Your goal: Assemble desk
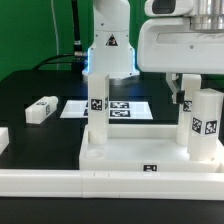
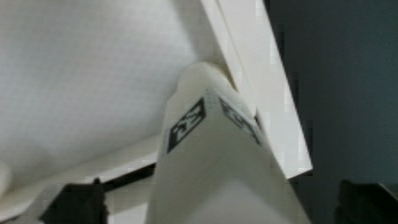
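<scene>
The white desk tabletop (image 1: 120,160) lies at the front with its rim up. One white leg block (image 1: 98,112) stands upright on its corner at the exterior view's left. A second leg (image 1: 205,125) stands on the corner at the exterior view's right. My gripper (image 1: 196,95) is directly above and around the top of this leg. In the wrist view the leg (image 2: 214,160) rises between my dark fingers (image 2: 80,202), with a gap on each side; the jaws are open. The tabletop (image 2: 89,80) lies below it. A loose leg (image 1: 42,108) lies on the black table at the exterior view's left.
The marker board (image 1: 125,107) lies flat behind the tabletop. The robot's base (image 1: 108,50) stands behind it. Another white part (image 1: 3,140) shows at the left edge of the exterior view. A long white rail (image 1: 110,185) runs along the front.
</scene>
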You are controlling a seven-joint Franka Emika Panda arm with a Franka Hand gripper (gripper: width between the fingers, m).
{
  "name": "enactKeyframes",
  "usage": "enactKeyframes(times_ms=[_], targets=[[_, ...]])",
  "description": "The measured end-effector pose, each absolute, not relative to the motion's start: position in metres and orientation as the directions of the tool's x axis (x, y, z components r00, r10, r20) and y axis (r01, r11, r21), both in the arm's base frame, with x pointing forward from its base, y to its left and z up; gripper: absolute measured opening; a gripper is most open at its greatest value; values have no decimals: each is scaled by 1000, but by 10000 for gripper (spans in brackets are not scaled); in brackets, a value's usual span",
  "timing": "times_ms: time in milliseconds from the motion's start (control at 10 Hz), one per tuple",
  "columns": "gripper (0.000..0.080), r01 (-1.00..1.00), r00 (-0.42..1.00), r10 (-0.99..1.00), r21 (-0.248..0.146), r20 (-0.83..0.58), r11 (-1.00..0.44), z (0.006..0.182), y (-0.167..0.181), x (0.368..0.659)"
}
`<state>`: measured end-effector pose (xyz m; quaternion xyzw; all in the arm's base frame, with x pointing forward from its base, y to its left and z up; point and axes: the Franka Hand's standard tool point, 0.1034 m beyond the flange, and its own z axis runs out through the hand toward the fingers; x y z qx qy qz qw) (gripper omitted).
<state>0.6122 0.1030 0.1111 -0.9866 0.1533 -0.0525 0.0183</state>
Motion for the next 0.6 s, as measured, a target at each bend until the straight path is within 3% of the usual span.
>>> enactKeyframes(times_ms=[600], targets=[[649,79,990,80,10,121,-997,110,100,613]])
